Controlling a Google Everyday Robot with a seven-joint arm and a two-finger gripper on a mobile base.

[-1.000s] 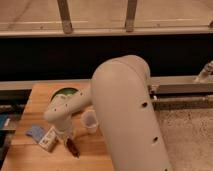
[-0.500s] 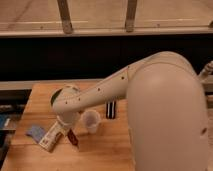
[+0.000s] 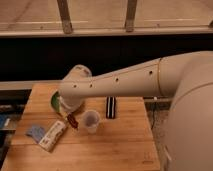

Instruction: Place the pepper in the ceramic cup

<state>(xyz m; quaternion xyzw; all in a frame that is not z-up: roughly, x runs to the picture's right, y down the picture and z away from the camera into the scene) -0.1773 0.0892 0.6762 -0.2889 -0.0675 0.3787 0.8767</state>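
The pepper (image 3: 73, 121), slim and dark red, hangs tilted just above the wooden table (image 3: 120, 145), close to the left side of the ceramic cup (image 3: 90, 120). My gripper (image 3: 70, 114) sits under the white wrist, shut on the pepper's upper end and mostly hidden by the arm. The small white cup stands upright near the table's middle, with the pepper's tip about level with its rim.
A green bowl (image 3: 54, 102) peeks out behind the wrist at the table's left. A white tube bottle (image 3: 53, 135) and a blue item (image 3: 35, 132) lie front left. A black object (image 3: 111, 107) lies right of the cup. My arm (image 3: 150, 80) spans the right side.
The pepper has risen from the tabletop with the gripper and now hangs beside the cup. The arm has swung out across the view.
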